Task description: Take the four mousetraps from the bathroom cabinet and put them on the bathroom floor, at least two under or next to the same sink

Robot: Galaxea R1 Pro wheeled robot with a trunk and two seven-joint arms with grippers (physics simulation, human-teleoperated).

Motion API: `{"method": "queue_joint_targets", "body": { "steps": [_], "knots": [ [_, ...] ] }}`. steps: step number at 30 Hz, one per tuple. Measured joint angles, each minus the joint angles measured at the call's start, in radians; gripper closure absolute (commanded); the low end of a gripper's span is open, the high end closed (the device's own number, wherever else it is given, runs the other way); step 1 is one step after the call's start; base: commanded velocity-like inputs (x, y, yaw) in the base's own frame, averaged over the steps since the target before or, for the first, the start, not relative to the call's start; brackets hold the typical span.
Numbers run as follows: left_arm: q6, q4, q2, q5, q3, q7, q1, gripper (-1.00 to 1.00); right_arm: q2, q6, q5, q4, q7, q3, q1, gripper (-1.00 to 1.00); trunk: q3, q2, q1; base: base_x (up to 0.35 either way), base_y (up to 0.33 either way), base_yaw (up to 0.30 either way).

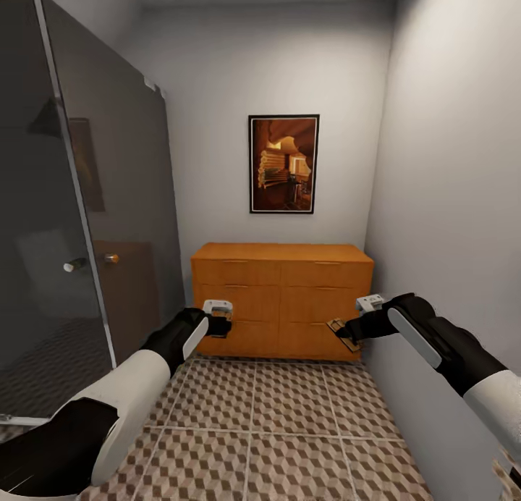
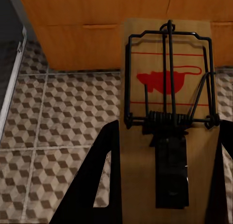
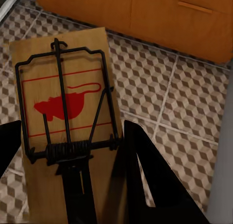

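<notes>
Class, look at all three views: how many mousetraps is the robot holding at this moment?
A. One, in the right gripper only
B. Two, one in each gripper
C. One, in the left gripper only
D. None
B: the left gripper grips one mousetrap and the right gripper grips another mousetrap, both above the bathroom floor.

The bathroom floor [image 1: 289,414] before the cabinet [image 1: 282,298] gives you open passage; a glass partition [image 1: 79,197] and a wall [image 1: 456,197] flank the cabinet.
</notes>
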Motion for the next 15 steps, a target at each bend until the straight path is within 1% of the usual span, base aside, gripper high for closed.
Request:
{"method": "queue_joint_targets", "body": {
  "steps": [6,9,10,11,12,13,14,15],
  "knots": [
    [0.0,0.002,0.004,-0.001,0.001,0.0,0.0,1.0,0.004,0.0,0.001,0.0,-0.001,0.0,0.0,1.0,0.0,0.0,0.0,-0.345,0.0,0.271],
    [0.0,0.002,0.021,-0.001,0.002,0.0,0.0,1.0,0.004,0.0,0.001,0.0,0.0,-0.001,0.0,1.0,0.0,0.0,0.0,-0.345,0.0,0.271],
    [0.001,0.002,0.041,-0.003,0.002,0.0,0.0,1.0,0.003,0.0,0.001,0.0,0.0,-0.002,0.0,1.0,0.0,0.0,0.0,-0.345,0.0,0.271],
    [0.001,0.002,0.046,0.0,0.002,0.0,0.0,1.0,0.003,0.0,0.001,0.001,0.001,-0.002,0.0,1.0,0.0,0.0,0.0,-0.345,0.0,0.271],
    [0.002,0.004,0.061,0.004,0.002,0.0,0.0,1.0,0.003,0.0,0.001,0.001,0.001,-0.003,0.0,1.0,0.0,0.0,0.0,-0.345,0.0,0.271],
    [0.001,0.006,0.079,0.021,0.002,0.0,0.0,1.0,0.002,0.0,0.001,0.001,0.001,-0.003,0.0,1.0,0.0,0.0,0.0,-0.345,0.0,0.271],
    [0.001,0.007,0.085,0.029,0.002,0.0,0.0,1.0,0.002,0.0,0.001,0.001,0.001,-0.002,0.0,1.0,0.0,0.0,0.0,-0.345,0.0,0.271],
    [0.001,0.008,0.096,0.043,0.001,-0.001,0.0,1.0,0.002,0.0,0.001,0.001,0.001,-0.002,0.0,1.0,0.0,0.0,0.0,-0.345,0.0,0.271]
  ]
}}
